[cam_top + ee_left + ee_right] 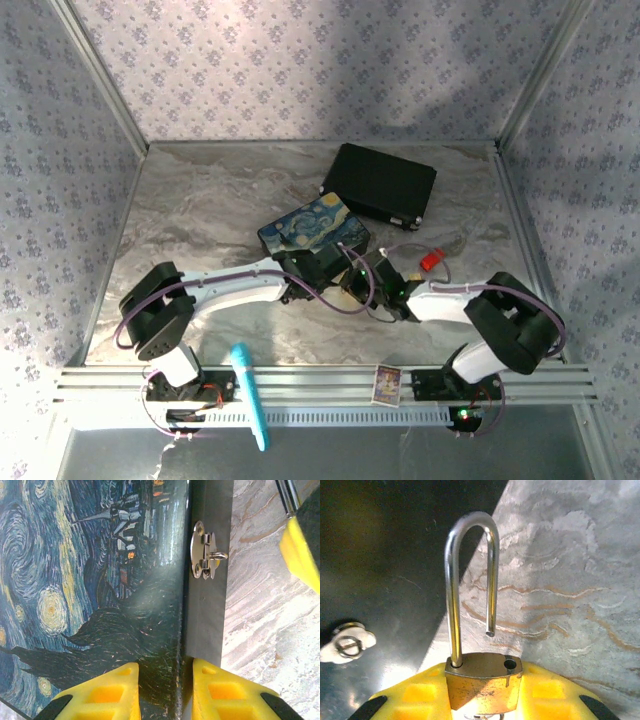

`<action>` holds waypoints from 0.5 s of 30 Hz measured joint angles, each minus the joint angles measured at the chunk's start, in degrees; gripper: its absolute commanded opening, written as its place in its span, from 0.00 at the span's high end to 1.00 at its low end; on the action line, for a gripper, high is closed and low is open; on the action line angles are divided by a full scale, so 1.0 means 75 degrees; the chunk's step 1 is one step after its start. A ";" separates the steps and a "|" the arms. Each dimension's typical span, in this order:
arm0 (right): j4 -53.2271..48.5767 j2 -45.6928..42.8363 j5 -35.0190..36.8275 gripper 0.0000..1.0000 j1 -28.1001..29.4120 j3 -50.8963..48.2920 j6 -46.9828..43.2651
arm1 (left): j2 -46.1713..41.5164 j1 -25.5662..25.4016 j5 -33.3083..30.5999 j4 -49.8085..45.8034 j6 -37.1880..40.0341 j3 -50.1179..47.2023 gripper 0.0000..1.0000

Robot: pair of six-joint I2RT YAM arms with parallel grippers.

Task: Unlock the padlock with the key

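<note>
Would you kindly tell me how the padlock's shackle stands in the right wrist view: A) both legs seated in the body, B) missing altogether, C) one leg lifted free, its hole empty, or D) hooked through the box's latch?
C: on the padlock, held in the right gripper, the shackle has its short leg hanging above the body's empty hole, clear of the latch on the box.

One padlock (482, 682), one painted box (312, 228), one black case (380, 182), one red piece (431, 259).
</note>
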 measured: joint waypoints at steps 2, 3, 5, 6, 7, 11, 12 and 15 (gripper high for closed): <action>-0.0831 0.0064 -0.0440 0.98 -0.0236 0.0388 -0.0484 | 0.0020 0.0000 -0.0012 -0.0052 -0.0003 0.0044 0.76; -0.1195 0.0134 -0.0624 0.98 -0.0329 0.0595 -0.0711 | 0.0020 0.0000 -0.0020 -0.0067 -0.0009 0.0050 0.76; -0.1999 0.0367 -0.0924 0.98 -0.0458 0.1093 -0.1265 | 0.0020 0.0000 -0.0023 -0.0070 -0.0055 0.0050 0.76; -0.2288 0.0458 -0.0988 0.98 -0.0484 0.1279 -0.1480 | 0.0017 0.0000 -0.0026 -0.0070 -0.0061 0.0050 0.76; -0.2562 0.0557 -0.1058 0.98 -0.0510 0.1463 -0.1705 | 0.0017 0.0000 -0.0026 -0.0070 -0.0067 0.0050 0.76; -0.3535 0.0947 -0.1285 0.98 -0.0577 0.2130 -0.2530 | -0.0003 0.0003 -0.0079 -0.0050 -0.0137 0.0026 0.72; -0.3791 0.1046 -0.1288 0.98 -0.0577 0.2314 -0.2704 | -0.0009 0.0003 -0.0085 -0.0038 -0.0172 0.0017 0.70; -0.4328 0.1239 -0.1323 0.97 -0.0609 0.2667 -0.3112 | -0.0038 0.0006 -0.0192 -0.0041 -0.0271 -0.0038 0.65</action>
